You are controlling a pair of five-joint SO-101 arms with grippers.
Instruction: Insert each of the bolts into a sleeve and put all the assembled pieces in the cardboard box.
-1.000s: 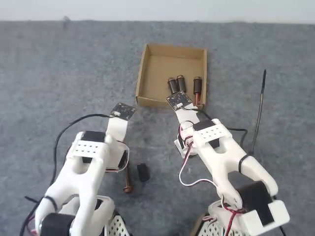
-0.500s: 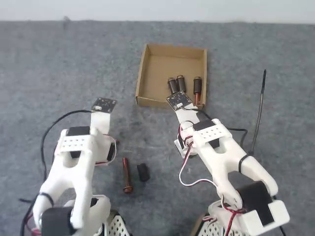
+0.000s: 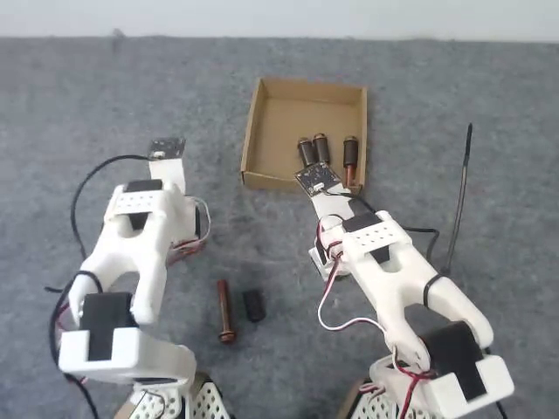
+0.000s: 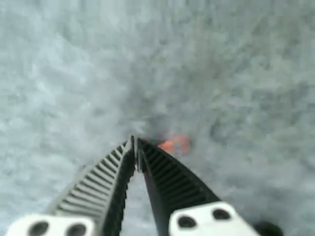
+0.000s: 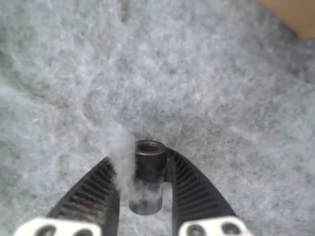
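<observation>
Three assembled pieces (image 3: 321, 148) lie in the box (image 3: 251, 131), close to its near wall. The left arm (image 3: 140, 236) has swung away from the bolt (image 3: 225, 312) and loose sleeve (image 3: 253, 305), which lie just beside each other on the carpet (image 3: 489, 105) between the arms. The left gripper (image 4: 135, 144) has its jaws closed on a bolt. The right gripper (image 5: 147, 162) stays near the box, pinching a second sleeve (image 5: 148, 169). The bolt on the carpet looks passed over, so I'd say a fifth pairing is still to come.

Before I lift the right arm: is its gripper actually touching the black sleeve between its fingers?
Touching. The right wrist view shows the right gripper closed on the black sleeve, a finger pressed against each side with no gap.
</observation>
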